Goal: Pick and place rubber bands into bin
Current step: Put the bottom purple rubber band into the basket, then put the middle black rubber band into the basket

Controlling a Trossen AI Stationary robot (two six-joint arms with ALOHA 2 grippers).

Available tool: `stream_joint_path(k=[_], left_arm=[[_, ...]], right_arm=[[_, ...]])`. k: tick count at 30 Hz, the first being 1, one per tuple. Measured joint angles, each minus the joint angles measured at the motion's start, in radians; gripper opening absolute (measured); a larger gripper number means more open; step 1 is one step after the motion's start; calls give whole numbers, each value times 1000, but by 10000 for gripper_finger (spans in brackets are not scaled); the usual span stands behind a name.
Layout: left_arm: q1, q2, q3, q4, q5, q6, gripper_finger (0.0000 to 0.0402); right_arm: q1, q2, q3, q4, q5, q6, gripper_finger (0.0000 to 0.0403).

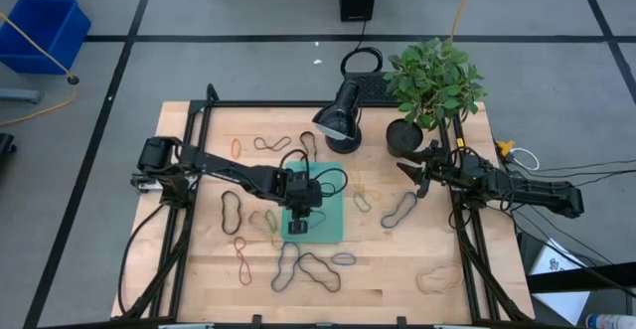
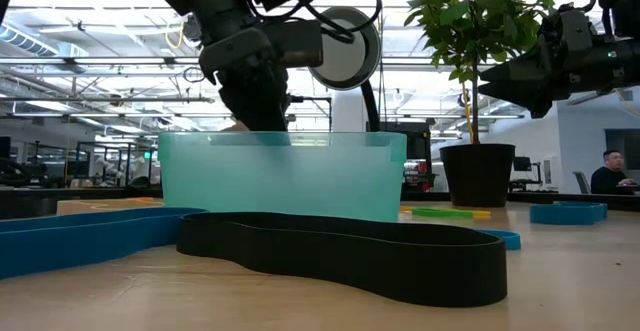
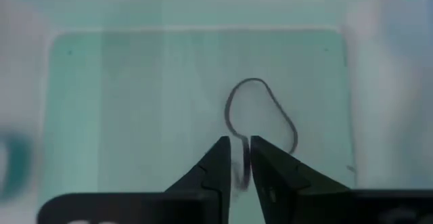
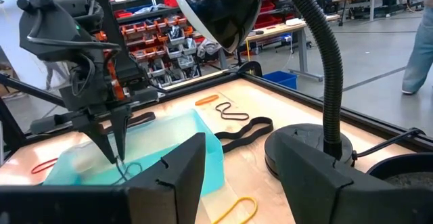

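The teal bin (image 1: 333, 220) sits mid-table; it also shows in the low view (image 2: 280, 176). My left gripper (image 3: 241, 149) points down inside the bin, opening to let go of a dark rubber band (image 3: 260, 112). The right wrist view also shows this gripper (image 4: 116, 153). My right gripper (image 1: 409, 173) hovers open and empty right of the bin, near the plant pot; its fingers (image 4: 183, 173) stand part way apart. Several loose rubber bands lie flat on the wood around the bin, such as a black one (image 1: 231, 210) and a dark one (image 1: 399, 208). My left gripper is letting go of the near end of the dark band's loop (image 3: 238, 141) between its two fingertips, coming from above and pointing down. The rest of the loop (image 3: 287, 126) lies slack on the bin's floor.
A black desk lamp (image 1: 341, 115) and a potted plant (image 1: 432, 81) stand at the table's far side. A wide black band (image 2: 350, 251) and a blue one (image 2: 80, 236) lie near the front edge. A deep blue tub (image 1: 45, 31) stands on the floor far left.
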State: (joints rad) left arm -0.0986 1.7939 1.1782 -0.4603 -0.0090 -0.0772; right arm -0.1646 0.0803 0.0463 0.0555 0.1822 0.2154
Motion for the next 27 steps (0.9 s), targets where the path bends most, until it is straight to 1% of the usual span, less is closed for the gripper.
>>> stream_joint_path(k=[3, 6, 9, 12, 16, 20, 22, 27], left_arm=[[0, 0, 0, 0, 5, 0, 79], [0, -4, 0, -2, -26, -12, 96], [0, -11, 0, -1, -61, -12, 125], [0, -44, -2, -23, -87, -3, 160], [0, -128, 0, -39, -90, 1, 197], [-1, -245, 0, -43, -81, -28, 221], [-2, -303, 0, -60, -61, -63, 228], [-2, -439, 0, -122, 42, -109, 238]], right_arm=[[0, 0, 0, 0, 0, 0, 169], [0, 0, 0, 0, 0, 0, 169], [0, 0, 0, 0, 0, 0, 169], [0, 0, 0, 0, 0, 0, 169], [0, 2, 0, 0, 0, 0, 169], [0, 13, 0, 4, 0, 0, 169], [0, 18, 0, 4, 0, 0, 169], [0, 24, 0, 5, 0, 0, 169]])
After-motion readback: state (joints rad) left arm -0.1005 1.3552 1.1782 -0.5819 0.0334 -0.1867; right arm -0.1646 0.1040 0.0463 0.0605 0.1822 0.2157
